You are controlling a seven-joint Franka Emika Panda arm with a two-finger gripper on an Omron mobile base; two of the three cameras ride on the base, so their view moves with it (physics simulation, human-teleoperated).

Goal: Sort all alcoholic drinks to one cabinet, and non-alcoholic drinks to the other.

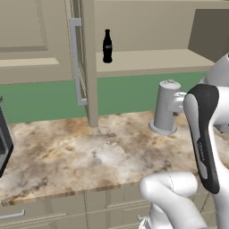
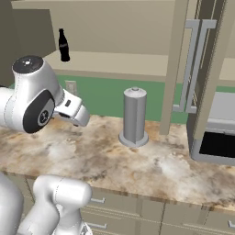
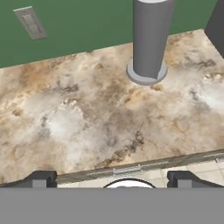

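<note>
in the left base view a small black cola bottle stands upright on the shelf of the open cabinet, beside the door's grey handle. the white arm rises in the lower right, well below and apart from the bottle. a grey canister sits on the marble counter

in the right base view the same cola bottle stands near the left end of the shelf, alone, above the arm's elbow. the canister stands on the counter to the right of the hand

in the hand view the two dark fingers stand wide apart at the bottom, with nothing between them; the gripper looks down at the counter's front edge, with the canister far ahead of the fingertips and a little to the right

judging by its look, the bottle is light, rigid and smooth, so it could slip or topple if nudged near the cap. its narrow waist below the label seems the best place to grip, with the fingers level on both sides
</note>
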